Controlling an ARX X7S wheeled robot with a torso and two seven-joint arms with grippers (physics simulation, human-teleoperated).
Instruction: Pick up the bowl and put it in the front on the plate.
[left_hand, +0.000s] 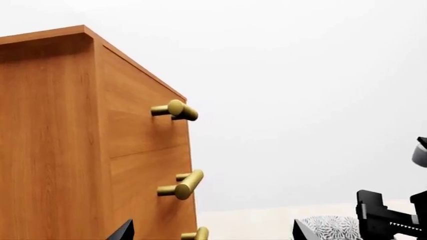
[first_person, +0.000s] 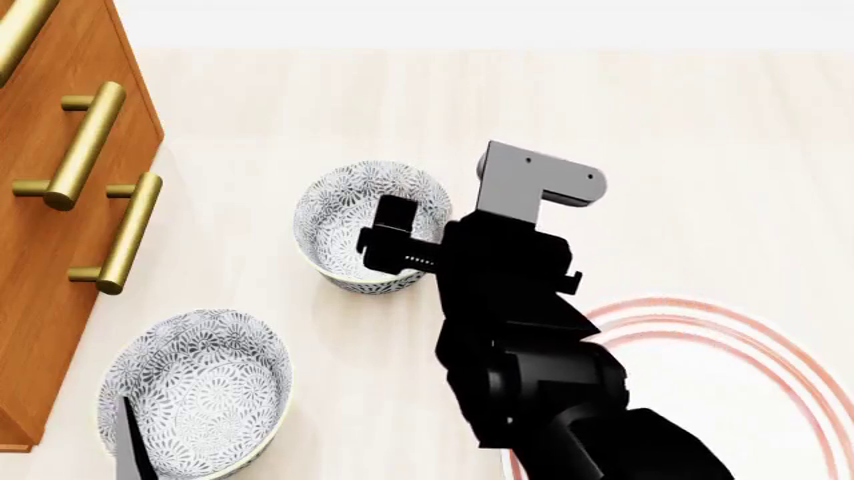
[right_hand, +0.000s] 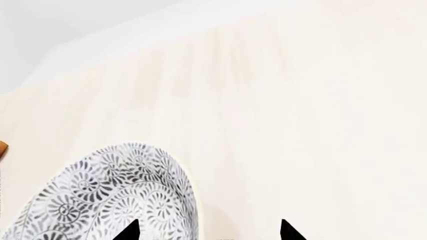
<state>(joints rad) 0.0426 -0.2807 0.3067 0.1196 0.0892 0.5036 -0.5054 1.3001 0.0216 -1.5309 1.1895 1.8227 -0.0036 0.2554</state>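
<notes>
— Bowl (first_person: 370, 225) position? 
— On the bench (first_person: 694, 150), beside the wooden drawer cabinet (first_person: 54, 200), beyond the red-ringed plate (first_person: 727, 385). 
— Right hand (right_hand: 207, 231)? 
— Released, fingertips straddling the bowl's rim. 
— Left hand (left_hand: 210, 232)? 
— Spread open near the cabinet, holding nothing; second bowl (first_person: 194, 390) sits below it.

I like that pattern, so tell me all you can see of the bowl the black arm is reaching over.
The bowl is small, round and white, ceramic by its look, with dense grey-blue speckles inside and out. It stands upright and looks empty on the pale table, beyond a like bowl and left of the red-ringed plate. The right gripper is at its rim; contact is unclear.
</notes>
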